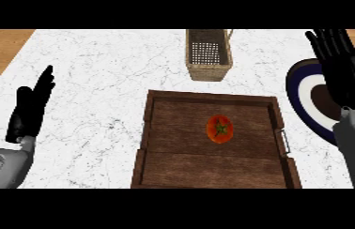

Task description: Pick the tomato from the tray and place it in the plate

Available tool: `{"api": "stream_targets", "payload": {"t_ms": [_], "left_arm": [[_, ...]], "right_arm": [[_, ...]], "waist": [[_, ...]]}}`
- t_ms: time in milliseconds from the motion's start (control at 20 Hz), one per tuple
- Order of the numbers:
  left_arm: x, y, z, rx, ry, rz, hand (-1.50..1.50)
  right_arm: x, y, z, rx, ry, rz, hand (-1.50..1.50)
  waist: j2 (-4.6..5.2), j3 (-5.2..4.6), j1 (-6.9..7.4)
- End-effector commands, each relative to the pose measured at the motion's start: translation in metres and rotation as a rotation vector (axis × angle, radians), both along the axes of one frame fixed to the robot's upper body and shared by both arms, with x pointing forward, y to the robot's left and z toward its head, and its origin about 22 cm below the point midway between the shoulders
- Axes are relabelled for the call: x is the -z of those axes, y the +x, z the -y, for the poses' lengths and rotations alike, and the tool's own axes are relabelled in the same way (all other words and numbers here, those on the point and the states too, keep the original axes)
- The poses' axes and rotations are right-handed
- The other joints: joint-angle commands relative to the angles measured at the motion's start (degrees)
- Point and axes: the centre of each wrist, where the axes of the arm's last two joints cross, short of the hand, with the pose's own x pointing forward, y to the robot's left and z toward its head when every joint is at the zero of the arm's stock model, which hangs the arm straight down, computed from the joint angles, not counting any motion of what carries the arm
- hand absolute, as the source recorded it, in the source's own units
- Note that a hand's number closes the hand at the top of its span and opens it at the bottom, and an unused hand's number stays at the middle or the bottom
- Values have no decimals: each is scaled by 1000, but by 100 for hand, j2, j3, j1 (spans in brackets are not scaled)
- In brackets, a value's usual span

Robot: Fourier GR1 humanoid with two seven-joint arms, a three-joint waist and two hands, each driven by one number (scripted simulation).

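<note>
Tomato (219, 129) sits untouched in the middle of the wooden tray (158, 143), stem side up, slightly right of centre. Nothing gripped yet, so the step in hand is the pick.

Right hand (340, 66) is up at the right edge, fingers straight and open, holding nothing, and it overlaps the plate (299, 94) from this view. Left hand (29, 110) is at the left edge, open, fingers up, resting.

How I'd do the pick:
- Use the right hand: it's on the plate side, so the carry is short.
- Come down from above, not sideways. The tray's raised rim and the metal handle (284, 142) on its right wall sit between hand and tomato.
- Fingers spread wide before descent, thumb opposite, close round the widest part. It's round and smooth and will likely roll if nudged off-centre.
- Lift clear of the rim before moving right.
- Plate is just right of the tray, partly cut off by the view's edge; aim for its dark centre.

Surface: white marbled top, tray near-centre, a woven basket (207, 54) just beyond the tray on the far side, well out of the carry path. A strip of wood-coloured floor or edge shows at far left. Room beyond not visible.
</note>
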Motion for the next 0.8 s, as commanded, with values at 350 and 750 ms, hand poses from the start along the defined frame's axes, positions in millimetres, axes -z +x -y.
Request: {"api": "stream_targets", "payload": {"t_ms": [350, 750], "left_arm": [[46, -27, 35, -9, -192, -112, 0], [62, -40, 65, 18, -278, -96, 0]], "right_arm": [[-65, -18, -32, -107, -671, 283, 150], [81, -67, -88, -62, 6, 234, -150]], "waist": [[-12, -59, -468], [301, 204, -237]]}}
